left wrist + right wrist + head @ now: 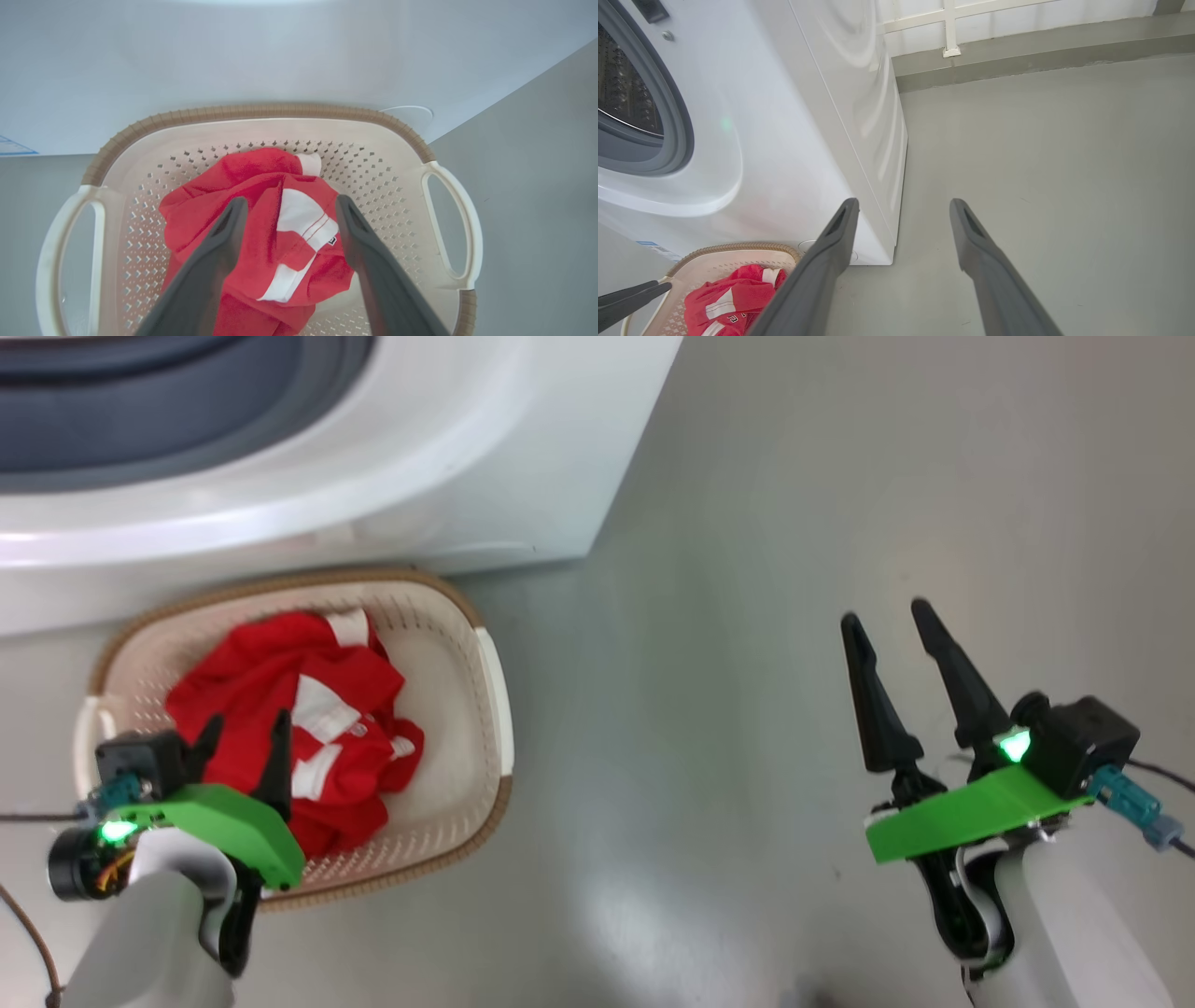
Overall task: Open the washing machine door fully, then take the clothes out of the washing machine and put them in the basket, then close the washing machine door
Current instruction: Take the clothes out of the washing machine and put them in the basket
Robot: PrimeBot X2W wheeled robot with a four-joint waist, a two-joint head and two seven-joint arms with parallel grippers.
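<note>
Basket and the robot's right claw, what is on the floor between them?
Nothing but bare grey floor. In the head view, the stretch from the basket to the right gripper holds no object.

We are in a laundry corner of a home or utility room; which, we cannot tell. We see 1 white front-loading washer (784,116) on a bare grey floor (1064,154), 1 basket (439,653) of red clothes (280,672) on the floor just before it, and behind a pale wall (1041,21) with a white frame (948,28) above a grey kerb (1017,60).
</note>
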